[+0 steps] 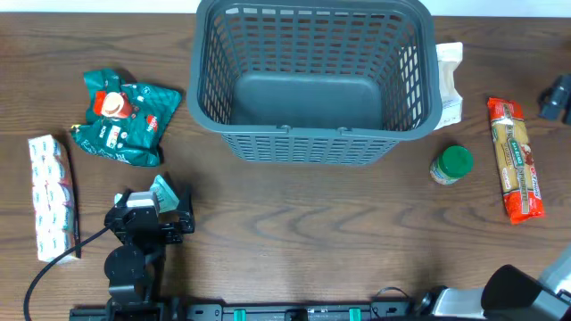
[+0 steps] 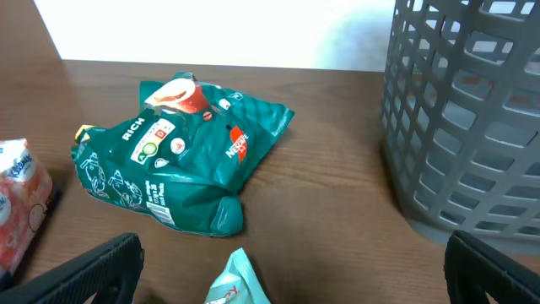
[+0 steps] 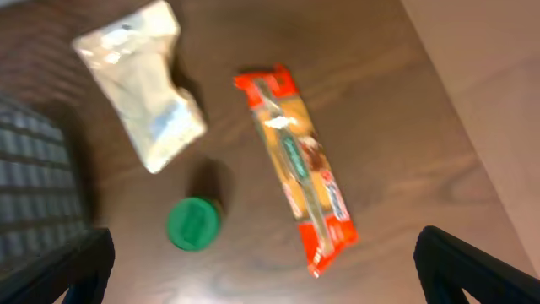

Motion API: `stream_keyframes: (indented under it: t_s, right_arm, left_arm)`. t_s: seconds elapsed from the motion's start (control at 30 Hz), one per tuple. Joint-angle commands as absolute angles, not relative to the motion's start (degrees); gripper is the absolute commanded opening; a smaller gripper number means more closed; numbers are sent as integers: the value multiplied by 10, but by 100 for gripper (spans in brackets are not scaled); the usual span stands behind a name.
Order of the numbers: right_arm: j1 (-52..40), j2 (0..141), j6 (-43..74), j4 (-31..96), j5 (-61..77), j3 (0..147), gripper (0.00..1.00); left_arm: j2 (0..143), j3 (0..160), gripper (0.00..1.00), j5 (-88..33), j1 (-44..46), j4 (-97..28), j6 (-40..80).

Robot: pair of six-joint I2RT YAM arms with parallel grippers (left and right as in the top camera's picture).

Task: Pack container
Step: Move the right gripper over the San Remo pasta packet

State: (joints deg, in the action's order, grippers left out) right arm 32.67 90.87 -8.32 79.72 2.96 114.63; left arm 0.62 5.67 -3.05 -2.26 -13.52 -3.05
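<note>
The container (image 1: 312, 76) is a large dark grey slotted basket at the back middle, with nothing in it; its wall also shows in the left wrist view (image 2: 472, 118). My left gripper (image 2: 291, 287) is open well above the table at the front left (image 1: 153, 212). A small teal packet (image 2: 240, 283) lies below its fingers, not gripped. A green bag (image 2: 181, 152) lies beyond it. My right gripper (image 3: 266, 279) is open and empty, high above a green-lidded jar (image 3: 194, 224) and a red-orange packet (image 3: 299, 169).
A white and red pack (image 1: 49, 196) lies at the far left. A white pouch (image 1: 449, 80) rests against the basket's right side. The jar (image 1: 452, 165) and red-orange packet (image 1: 516, 160) lie at the right. Part of my right gripper shows at the right edge.
</note>
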Motion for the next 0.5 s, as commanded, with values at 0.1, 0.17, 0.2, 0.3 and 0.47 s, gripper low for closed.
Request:
stream_keyframes:
  t_s: [0.1, 0.17, 0.2, 0.3, 0.47]
  right_arm:
    - [352, 903, -173, 778, 95, 1149, 99]
    - [352, 915, -207, 768, 131, 1148, 99]
    - [352, 924, -208, 765, 134, 1148, 99]
    - [354, 957, -208, 765, 133, 1148, 99]
    - [353, 1031, -208, 762, 133, 1148, 99]
  left_arm:
    - [2, 43, 99, -37, -25, -140, -36]
    - [2, 43, 99, -37, -25, -140, -36]
    - [2, 43, 98, -37, -25, -140, -36]
    - [2, 43, 99, -37, -25, -140, -36]
    - [2, 43, 98, -37, -25, -140, -36]
